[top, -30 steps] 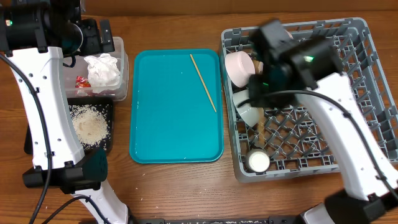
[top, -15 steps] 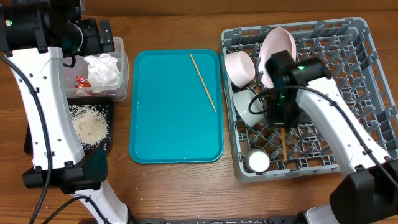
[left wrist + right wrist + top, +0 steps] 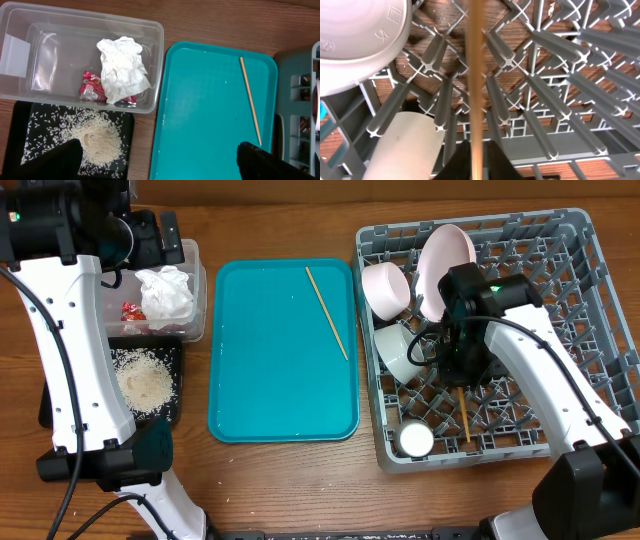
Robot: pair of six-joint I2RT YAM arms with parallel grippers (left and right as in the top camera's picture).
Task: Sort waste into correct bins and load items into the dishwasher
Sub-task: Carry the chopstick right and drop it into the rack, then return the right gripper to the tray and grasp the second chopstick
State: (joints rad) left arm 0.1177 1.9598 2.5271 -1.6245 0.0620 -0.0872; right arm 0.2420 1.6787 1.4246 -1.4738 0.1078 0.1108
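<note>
right tool [image 3: 472,150] flanks chopstick [image 3: 476,75] over rack [image 3: 585,260]; clamped or loosed, cannot tell. release low, so the stick settles between pegs. left tool [image 3: 160,162] spread wide.

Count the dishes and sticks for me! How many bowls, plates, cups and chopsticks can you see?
Bowls: 2 (pink bowl, grey-green bowl)
Plates: 1 (plate)
Cups: 1 (cup)
Chopsticks: 2 (tray chopstick, rack chopstick)
Total: 6
</note>
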